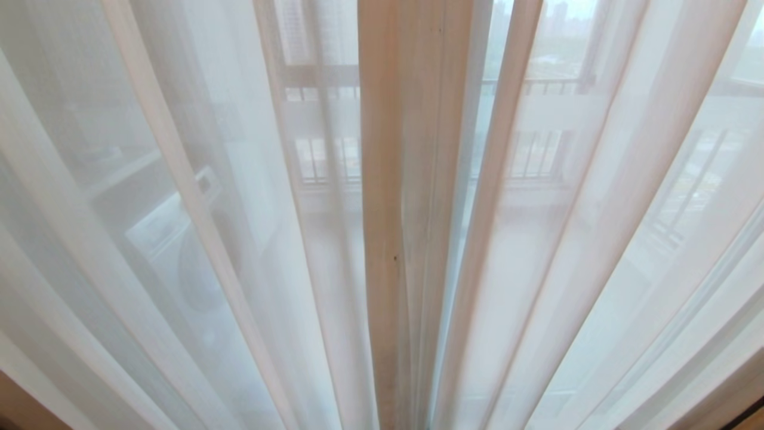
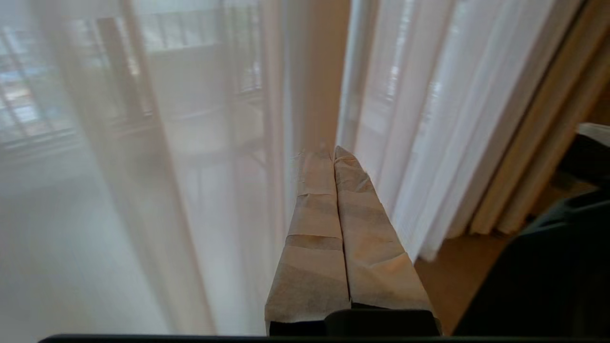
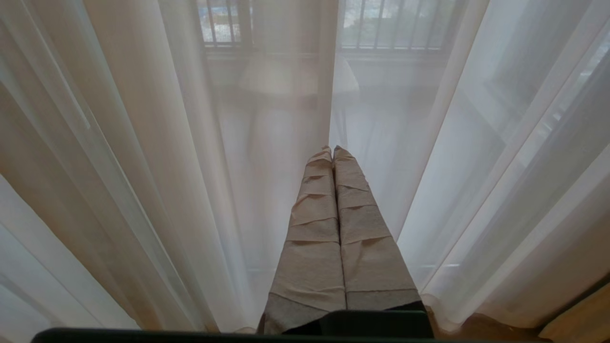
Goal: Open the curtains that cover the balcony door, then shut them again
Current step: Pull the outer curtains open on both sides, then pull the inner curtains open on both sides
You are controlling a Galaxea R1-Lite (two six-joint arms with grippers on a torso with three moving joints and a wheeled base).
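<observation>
Sheer white curtains [image 1: 239, 239] hang drawn across the whole head view, and their bunched inner edges [image 1: 406, 209] meet at the middle. The balcony door is hidden behind them; only hazy shapes show through. Neither gripper is in the head view. My left gripper [image 2: 333, 153] is shut and holds nothing. Its tape-wrapped fingers point at the sheer curtains [image 2: 391, 119] near a fold, just short of the fabric. A thick beige drape [image 2: 533, 143] hangs gathered beside it. My right gripper [image 3: 332, 150] is also shut and holds nothing, pointing at the sheer curtains [image 3: 143, 166] close ahead.
Through the sheer fabric I make out railing bars [image 1: 537, 161] and a white washing machine [image 1: 173, 251]. Wooden floor [image 2: 457, 276] shows under the curtain hem. A dark part of the robot [image 2: 548, 267] stands close to the left gripper.
</observation>
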